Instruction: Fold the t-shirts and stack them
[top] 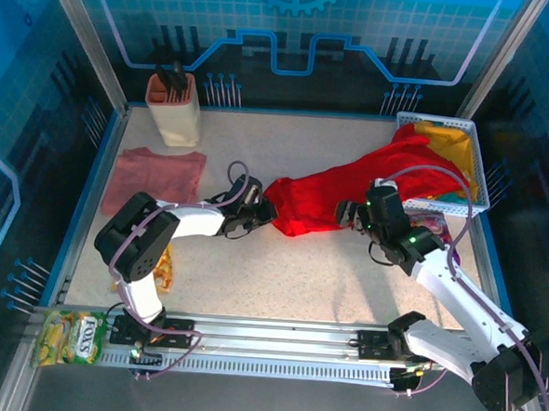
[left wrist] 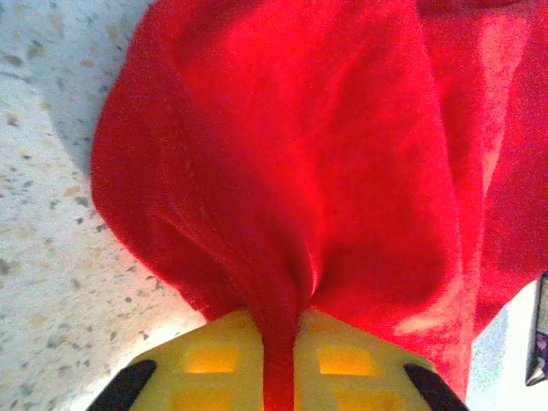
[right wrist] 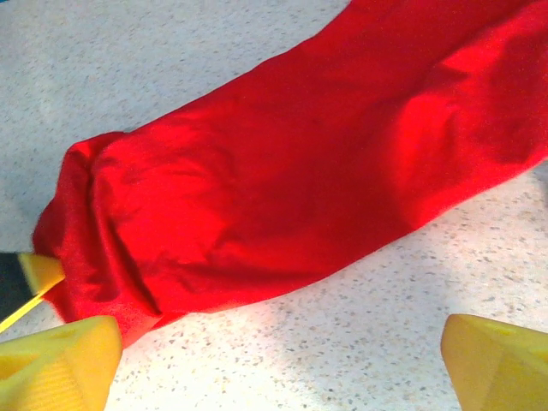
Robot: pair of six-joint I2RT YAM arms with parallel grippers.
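The white basket (top: 435, 120) stands beyond the right claw (top: 349, 213), at the far right corner of the tabletop (top: 298, 272). It holds one end of the red t-shirt (top: 331, 195) together with a yellow cloth (top: 451, 142). Other coloured scraps lie under the shirt at the basket's near edge, too covered to name. Far beyond the left claw (top: 267, 210) and to its left, a tan holder (top: 173, 115) stands upright with dark items poking from its top; they are too small to make out.

The red t-shirt trails out of the basket as a long bunched roll and ends at the left claw, which is clamped together on a pinch of the cloth at that free end. In the left wrist view the fabric runs down between the two yellow fingers (left wrist: 214, 368) and fans out above them. The right claw stands wide apart and holds nothing. It sits just beside the near edge of the roll, with bare tabletop between its fingers (right wrist: 51, 360).

The pink t-shirt (top: 155, 175) lies flat and folded to the left of the left claw, well apart from it. No print or lettering shows on the red t-shirt as it lies.
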